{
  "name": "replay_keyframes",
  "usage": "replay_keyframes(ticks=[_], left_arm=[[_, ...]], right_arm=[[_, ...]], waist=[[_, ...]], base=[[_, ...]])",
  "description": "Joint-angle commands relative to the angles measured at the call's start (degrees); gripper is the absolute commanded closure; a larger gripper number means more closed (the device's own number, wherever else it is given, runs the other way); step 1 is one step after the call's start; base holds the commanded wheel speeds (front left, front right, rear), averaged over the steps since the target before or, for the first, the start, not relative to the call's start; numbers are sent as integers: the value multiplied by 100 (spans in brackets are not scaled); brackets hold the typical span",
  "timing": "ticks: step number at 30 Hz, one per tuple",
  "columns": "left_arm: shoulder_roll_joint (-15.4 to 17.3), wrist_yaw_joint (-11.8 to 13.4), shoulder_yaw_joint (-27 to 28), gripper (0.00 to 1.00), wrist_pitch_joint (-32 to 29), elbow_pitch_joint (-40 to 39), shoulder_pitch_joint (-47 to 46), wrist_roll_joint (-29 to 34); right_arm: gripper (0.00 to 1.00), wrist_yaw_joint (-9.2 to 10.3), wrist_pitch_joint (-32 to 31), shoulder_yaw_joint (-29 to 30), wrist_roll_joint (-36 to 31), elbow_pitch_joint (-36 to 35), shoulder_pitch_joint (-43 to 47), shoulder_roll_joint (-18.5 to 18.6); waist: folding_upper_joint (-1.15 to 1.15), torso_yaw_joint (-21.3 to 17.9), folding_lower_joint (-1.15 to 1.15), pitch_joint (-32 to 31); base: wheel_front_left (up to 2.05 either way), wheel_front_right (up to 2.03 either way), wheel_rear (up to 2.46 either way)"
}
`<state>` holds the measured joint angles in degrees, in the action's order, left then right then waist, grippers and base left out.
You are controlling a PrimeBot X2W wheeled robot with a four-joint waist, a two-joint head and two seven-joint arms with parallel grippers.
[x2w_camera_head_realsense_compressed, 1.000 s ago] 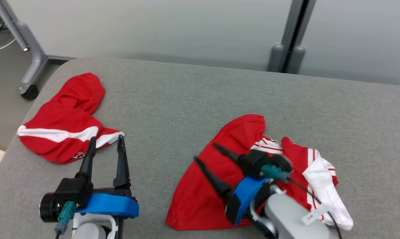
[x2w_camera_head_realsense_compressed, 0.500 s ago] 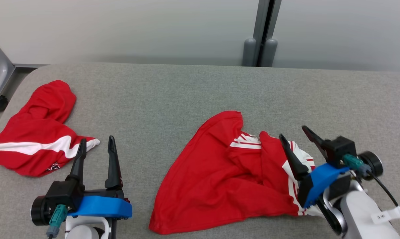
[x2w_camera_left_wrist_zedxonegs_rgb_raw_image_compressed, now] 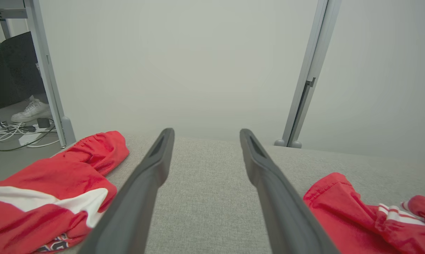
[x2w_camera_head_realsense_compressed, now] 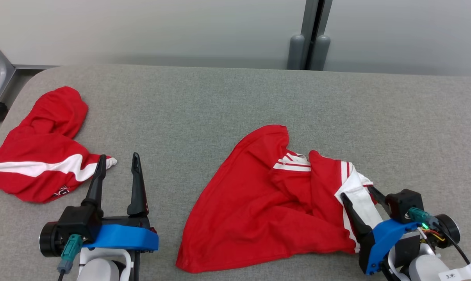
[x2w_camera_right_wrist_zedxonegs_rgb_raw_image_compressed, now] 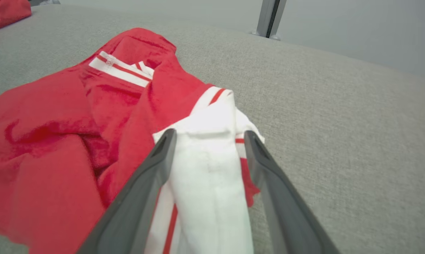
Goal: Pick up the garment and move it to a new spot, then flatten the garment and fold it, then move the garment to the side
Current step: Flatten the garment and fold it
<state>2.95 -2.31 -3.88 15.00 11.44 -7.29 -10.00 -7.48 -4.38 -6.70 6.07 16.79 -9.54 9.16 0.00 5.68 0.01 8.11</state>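
Garment [x2w_camera_head_realsense_compressed: 266, 203] stretches left from our right gripper [x2w_camera_head_realsense_compressed: 356, 192], parted fingers [x2w_camera_head_realsense_compressed: 352, 214] straddling its white sleeve [x2w_camera_right_wrist_zedxonegs_rgb_raw_image_compressed: 205, 176], maybe touching; our parted left gripper [x2w_camera_head_realsense_compressed: 117, 158] sits farther.

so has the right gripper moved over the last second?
Yes. The right gripper went rightward: from over the shirt's red middle, left of the grey post, to astride its white sleeve, right of the post.

Grey fabric tabletop [x2w_camera_head_realsense_compressed: 220, 101], pale wall [x2w_camera_head_realsense_compressed: 141, 31], grey metal post [x2w_camera_head_realsense_compressed: 310, 23], floor cables [x2w_camera_left_wrist_zedxonegs_rgb_raw_image_compressed: 11, 131]
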Motion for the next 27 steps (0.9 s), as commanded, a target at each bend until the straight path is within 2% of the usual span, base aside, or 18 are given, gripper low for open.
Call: replay_keyframes(ticks=[1, 4, 5, 6, 12, 16, 21, 27], left_arm=[[-4, -14, 19, 0, 28, 24, -72, 26], [-5, -19, 4, 0, 28, 44, -107, 35], [-6, -13, 0, 0, 28, 47, -111, 35], [-7, -4, -4, 0, 28, 47, -112, 34], [-8, 52, 52, 0, 28, 37, 11, 14], [-7, 10, 39, 0, 28, 95, 22, 8], [-5, 22, -30, 0, 28, 118, 35, -32], [-7, 23, -27, 0, 28, 119, 85, -49]], right_arm=[[0, -3, -8, 41, -49, 99, -21, -9], [0, -3, -13, 38, -22, 441, -148, -32], [25, -3, -35, 8, 14, 560, -190, -44], [100, -3, 12, 1, 81, 633, -246, -65], [100, -3, 506, 128, 231, 752, -494, 0], [100, -3, 811, 585, 364, 531, -388, -37], [100, -3, 921, 1332, 579, 24, 279, -200], [100, -3, 537, 1831, 663, -692, 1423, -467]], waist=[[0, 26, -1, 25], [0, 66, -1, 52], [0, 71, -1, 56], [0, 72, -1, 57], [0, -90, -1, 10], [0, -218, -1, -70], [0, -292, -1, -167], [0, -373, -1, -217]], base=[[0, 0, 0], [0, 0, 0], [0, 0, 0], [0, 0, 0], [0, 0, 0], [0, 0, 0], [0, 0, 0], [0, 0, 0]])
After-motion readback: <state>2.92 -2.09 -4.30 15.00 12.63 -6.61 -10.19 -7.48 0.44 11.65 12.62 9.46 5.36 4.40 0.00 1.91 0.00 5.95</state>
